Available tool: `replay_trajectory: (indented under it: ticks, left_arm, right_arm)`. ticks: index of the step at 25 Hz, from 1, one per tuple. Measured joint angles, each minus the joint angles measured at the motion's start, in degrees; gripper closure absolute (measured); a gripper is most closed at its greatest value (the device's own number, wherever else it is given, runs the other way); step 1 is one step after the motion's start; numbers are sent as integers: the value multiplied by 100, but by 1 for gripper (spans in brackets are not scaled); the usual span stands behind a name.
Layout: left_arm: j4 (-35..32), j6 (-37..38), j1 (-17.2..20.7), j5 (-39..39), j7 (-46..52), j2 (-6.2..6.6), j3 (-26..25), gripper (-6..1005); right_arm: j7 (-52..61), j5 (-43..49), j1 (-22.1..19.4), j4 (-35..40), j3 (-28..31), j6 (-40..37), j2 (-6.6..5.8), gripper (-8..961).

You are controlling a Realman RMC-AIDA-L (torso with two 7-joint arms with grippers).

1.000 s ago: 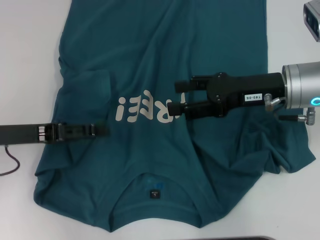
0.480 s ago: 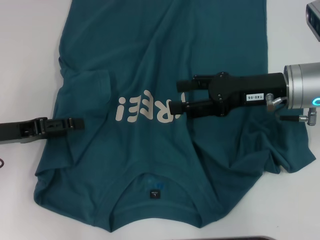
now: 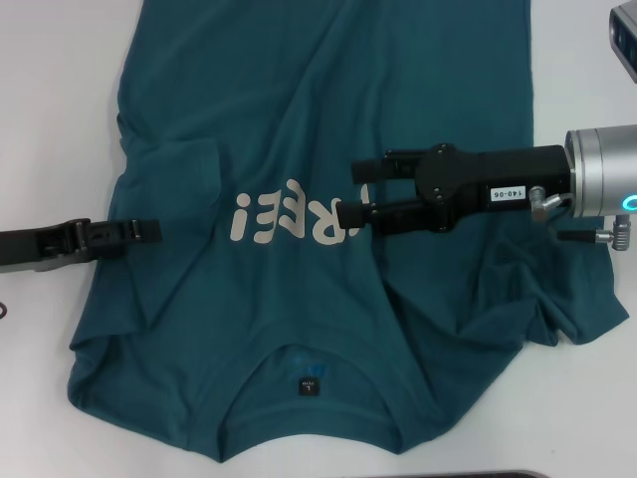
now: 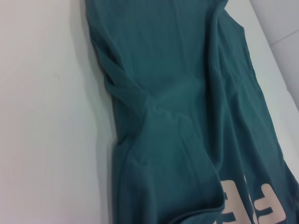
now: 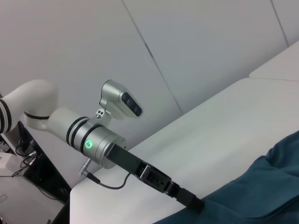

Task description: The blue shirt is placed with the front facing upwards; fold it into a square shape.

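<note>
Shirt (image 3: 328,199) flat on white table (image 3: 50,119), front up, neck at near edge, hem far away. Pale letters across chest. Left sleeve already tucked in over the body, lumpy crease there. Right sleeve bunched & wrinkly beside right arm.

Left gripper (image 3: 149,230) low at shirt's left edge, just over the cloth. Fingers look spread apart w/ nothing in them, though hard to be sure. Right gripper (image 3: 360,194) over mid chest, right by the letters. Fingers spread apart, one above the other, holding nothing.

Step in hand, prob: fold right side in to match left.

How to do well:
- Grab right sleeve edge, not just top wrinkle, so whole flap comes.
- Pinch only one layer first; check no extra cloth caught.
- Lift a bit, pull flat, then lay over toward middle.
- Keep fold line straight, neck to hem.
- Smooth bumps before next fold, else no neat square.
- Keep left gripper out of the way, or use to pin cloth down.
</note>
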State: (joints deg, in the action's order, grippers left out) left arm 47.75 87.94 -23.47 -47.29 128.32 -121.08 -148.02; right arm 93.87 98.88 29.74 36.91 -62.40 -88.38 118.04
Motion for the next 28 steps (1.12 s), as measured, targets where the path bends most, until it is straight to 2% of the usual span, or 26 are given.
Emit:
replay_trajectory:
  ticks: [9, 22, 28]
  left_arm:
    - [11, -174, -61, 4, 58, 69, 5, 148]
    - [-42, -265, -144, 27, 62, 14, 234, 148]
    - [-31, -327, -140, 25, 62, 57, 271, 147]
  right_arm:
    - [0, 0, 17, 0, 9, 4, 0, 70]
    - [0, 0, 59, 0, 9, 5, -4, 71]
    - [-8, 0, 58, 0, 20, 5, -9, 70]
